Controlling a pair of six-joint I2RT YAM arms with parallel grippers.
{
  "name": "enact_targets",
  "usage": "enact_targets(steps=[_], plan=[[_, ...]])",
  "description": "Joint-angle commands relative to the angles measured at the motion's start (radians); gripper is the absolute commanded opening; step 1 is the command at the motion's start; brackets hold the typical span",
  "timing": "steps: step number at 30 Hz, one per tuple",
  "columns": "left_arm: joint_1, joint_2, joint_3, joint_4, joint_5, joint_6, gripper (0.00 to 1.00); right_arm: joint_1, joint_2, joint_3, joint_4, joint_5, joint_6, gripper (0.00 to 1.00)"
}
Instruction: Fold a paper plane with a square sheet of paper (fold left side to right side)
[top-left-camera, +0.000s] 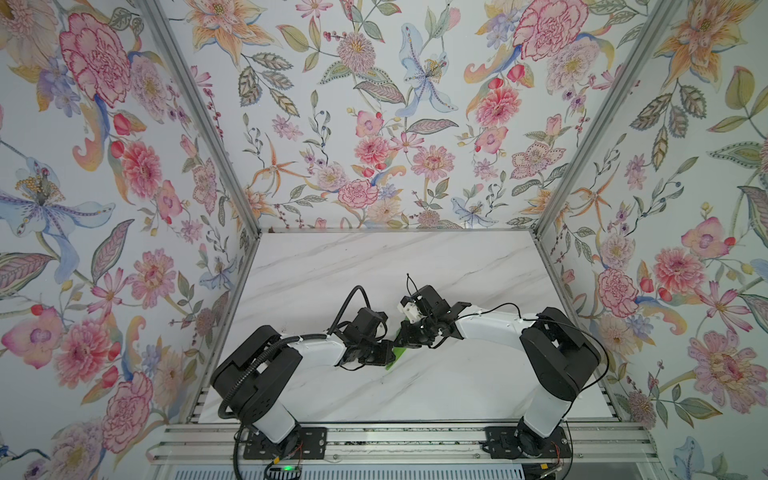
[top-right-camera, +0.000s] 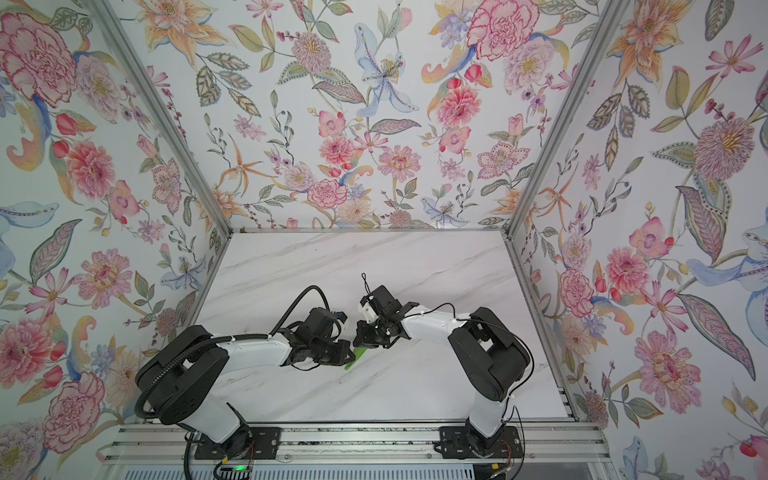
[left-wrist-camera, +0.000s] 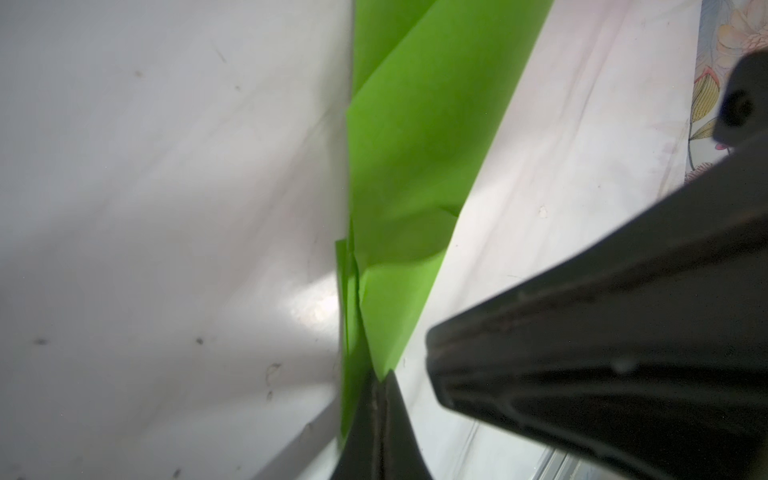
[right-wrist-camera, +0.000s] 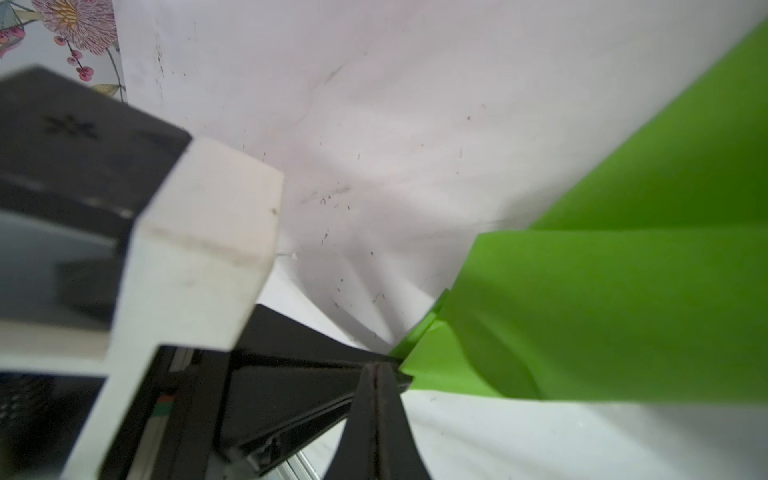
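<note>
The folded green paper (left-wrist-camera: 407, 166) lies flat on the marble tabletop (top-left-camera: 332, 270), about midway left to right and rather toward the near edge, mostly hidden beneath the two wrists where they meet. The left gripper (left-wrist-camera: 380, 386) is seen with its jaws closed, tips at the paper's narrow end. The right gripper (right-wrist-camera: 377, 370) is likewise closed, tips touching a layered corner. Whether any layer is actually nipped cannot be told. The paper is judged very light, thin, limp and easily creased or torn, and slippery on the glossy top. It is best taken at an edge or corner, with the layers pinned.
</note>
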Motion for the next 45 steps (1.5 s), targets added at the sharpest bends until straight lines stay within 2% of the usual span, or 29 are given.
enact_targets(steps=[1,10,19,29,38,45], plan=[[-0.005,0.054,-0.023,-0.131,-0.035,0.022,0.00,0.009,0.039,0.023,-0.070,-0.002,-0.060,0.04],[-0.004,0.047,-0.027,-0.133,-0.034,0.024,0.00,0.008,0.098,0.055,-0.136,0.085,-0.090,0.03],[-0.005,0.048,-0.031,-0.132,-0.026,0.027,0.00,-0.068,0.103,0.004,-0.148,0.139,-0.075,0.03],[-0.002,0.051,-0.017,-0.147,-0.023,0.043,0.00,-0.103,0.060,0.002,-0.179,0.101,-0.087,0.03],[-0.002,0.061,-0.011,-0.152,-0.012,0.058,0.00,-0.058,0.008,0.098,-0.173,0.033,-0.068,0.13],[-0.003,0.057,-0.012,-0.160,-0.011,0.063,0.00,-0.052,0.078,0.146,-0.200,0.102,-0.057,0.15]])
